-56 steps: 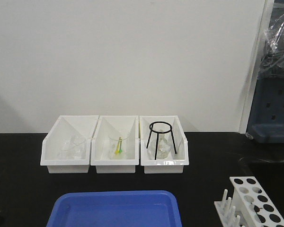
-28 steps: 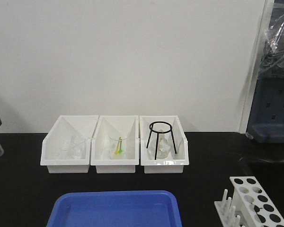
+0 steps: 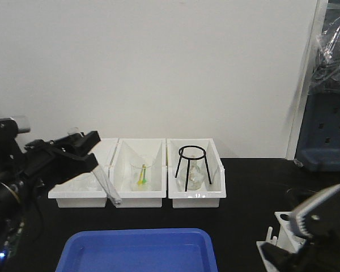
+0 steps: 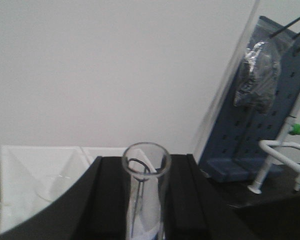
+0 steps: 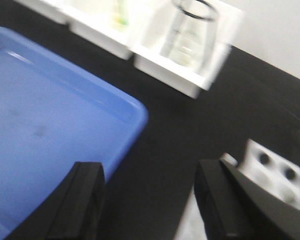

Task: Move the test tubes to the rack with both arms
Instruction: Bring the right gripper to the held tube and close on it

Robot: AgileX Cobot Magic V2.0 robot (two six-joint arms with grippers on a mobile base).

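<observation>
1. Left black gripper (image 3: 89,152): clenched on a slim clear glass test tube (image 3: 109,186), which is tilted and well apart from the rack.
2. Right black gripper (image 5: 155,200): spread and empty, near the small white plastic holed rack (image 5: 276,171).
3. No tube shows in the rack's visible holes, so the transfer is judged to be at an early stage.

The tube (image 4: 144,200) in the left hand (image 3: 85,152) is clear, smooth glass with a glossy rim. That hand and the right hand (image 5: 155,200) look matt black. Beyond the left hand, 3 bins (image 3: 137,198) are glossy white plastic, 1 holding a thin black metal stand (image 3: 191,147). Below the hands, the table (image 3: 252,181) is matt black and the tray (image 3: 137,233) is smooth blue plastic. The rack (image 5: 275,172) by the right hand is white plastic.
</observation>
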